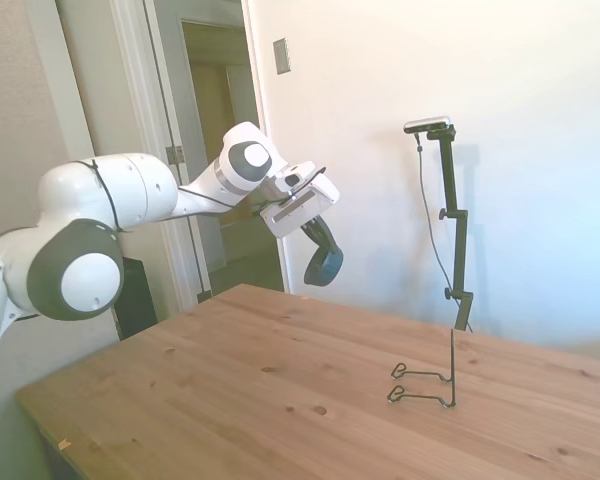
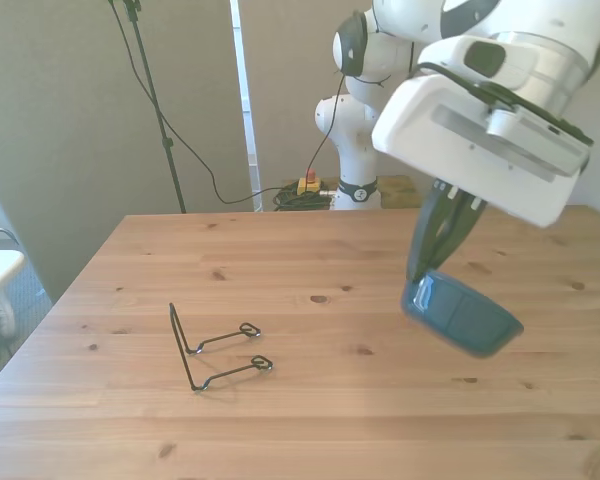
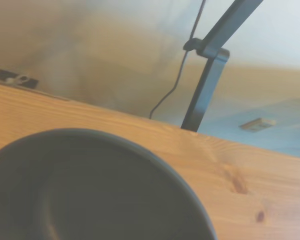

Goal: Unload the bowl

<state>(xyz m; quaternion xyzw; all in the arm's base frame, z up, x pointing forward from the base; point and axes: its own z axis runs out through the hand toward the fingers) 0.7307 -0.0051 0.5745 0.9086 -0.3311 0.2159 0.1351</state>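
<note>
While the claw (image 2: pixel 442 262) pinches the bowl (image 2: pixel 462 316) aloft, a wire rack (image 2: pixel 212 350) stands on the wooden table (image 2: pixel 310 400).

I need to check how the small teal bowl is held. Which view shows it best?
The front view: the small teal bowl hangs tilted in the gripper, above the wooden table. The side view shows it dark and edge-on; the wrist view shows only its blurred dark inside.

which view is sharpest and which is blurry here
Front view is sharpest: the wire rack and table grain read clearly. Side view is washed out by the bright wall, leaving the bowl a dark shape. Wrist view is soft, the bowl's rim blurred.
</note>
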